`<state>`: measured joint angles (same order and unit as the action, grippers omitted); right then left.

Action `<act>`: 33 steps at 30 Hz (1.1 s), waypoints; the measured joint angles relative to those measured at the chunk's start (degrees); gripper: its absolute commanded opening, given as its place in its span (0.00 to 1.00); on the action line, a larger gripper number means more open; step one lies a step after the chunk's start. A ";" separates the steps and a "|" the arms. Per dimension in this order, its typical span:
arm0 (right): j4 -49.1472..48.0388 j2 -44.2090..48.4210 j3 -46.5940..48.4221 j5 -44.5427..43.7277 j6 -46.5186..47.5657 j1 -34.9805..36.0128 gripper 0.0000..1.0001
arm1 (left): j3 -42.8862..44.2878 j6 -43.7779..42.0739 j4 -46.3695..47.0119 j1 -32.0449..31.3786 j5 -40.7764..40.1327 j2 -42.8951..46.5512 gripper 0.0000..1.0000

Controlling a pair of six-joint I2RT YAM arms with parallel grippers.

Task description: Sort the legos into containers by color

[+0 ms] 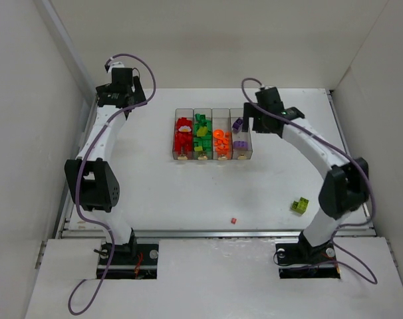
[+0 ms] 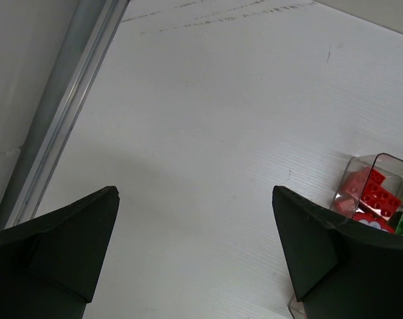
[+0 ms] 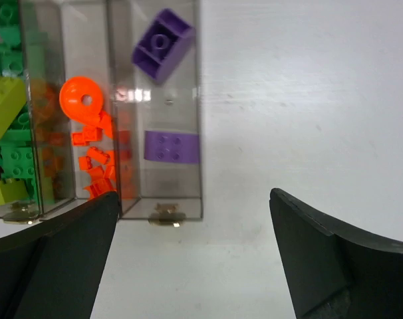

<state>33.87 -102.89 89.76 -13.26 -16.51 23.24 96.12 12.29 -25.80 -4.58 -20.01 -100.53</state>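
Observation:
Four clear containers (image 1: 212,110) stand in a row at mid-table. From left to right they hold red legos (image 1: 183,138), green and lime legos (image 1: 201,130), orange legos (image 1: 221,141) and purple legos (image 1: 240,143). In the right wrist view a tilted purple brick (image 3: 163,43) and a flat purple brick (image 3: 171,146) lie in the rightmost bin (image 3: 196,100). My right gripper (image 3: 193,194) is open and empty, just right of that bin. My left gripper (image 2: 195,189) is also open and empty, over bare table at the far left. Red bricks (image 2: 374,196) show at its right edge.
A loose lime-yellow brick (image 1: 299,205) lies on the table near the right arm. A tiny red piece (image 1: 233,219) sits close to the front edge. White walls enclose the table on three sides, and a metal rail (image 2: 62,113) runs along the left side.

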 measured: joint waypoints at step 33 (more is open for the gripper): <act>38.77 18.86 -33.51 -14.58 -65.90 -8.74 1.00 | 2.32 0.02 -2.71 0.59 9.31 -1.01 0.99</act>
<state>72.64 -84.03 56.25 -27.83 -82.41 14.50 98.43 12.32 -28.51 -3.99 -10.70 -101.54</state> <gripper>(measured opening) 0.999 0.993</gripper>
